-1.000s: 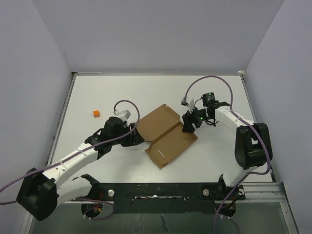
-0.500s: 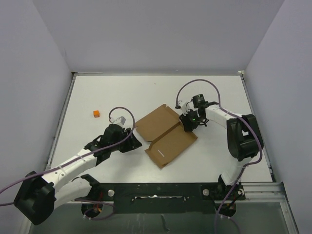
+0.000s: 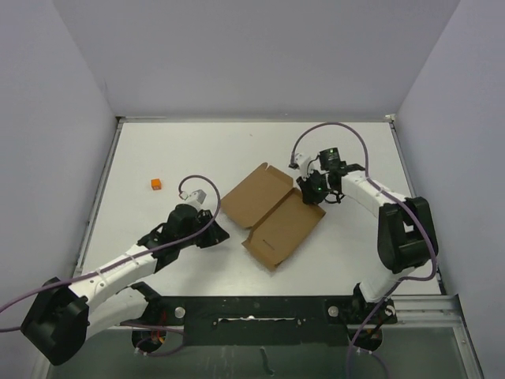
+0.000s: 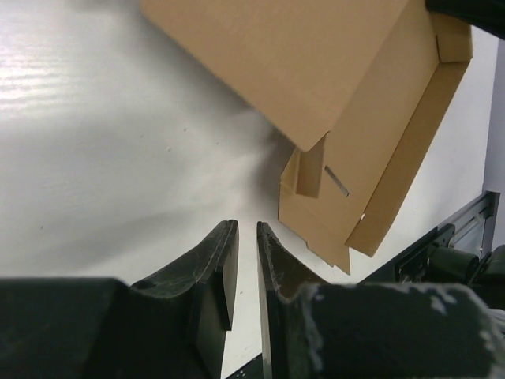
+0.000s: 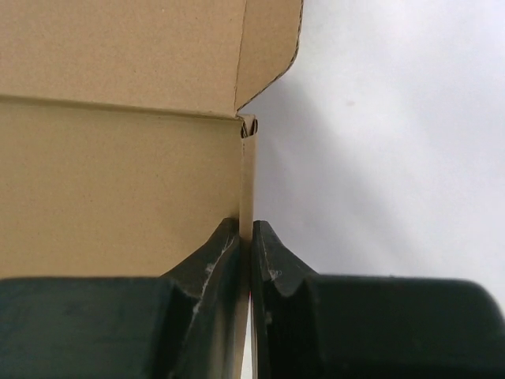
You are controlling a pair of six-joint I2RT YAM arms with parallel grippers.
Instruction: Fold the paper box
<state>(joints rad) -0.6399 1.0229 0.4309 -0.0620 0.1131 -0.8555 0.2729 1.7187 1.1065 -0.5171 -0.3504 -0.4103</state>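
the paper box point(image 3: 272, 215) lies opened out on the white tabletop point(image 3: 173, 150), centre of the top view. the right hand point(image 5: 246, 230) is clenched on its raised side wall. the left hand point(image 4: 243, 230) sits just lower left of the box, pinched nearly closed on nothing.

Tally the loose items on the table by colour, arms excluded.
Brown: 1 (box)
Orange: 1 (block)
Total: 2
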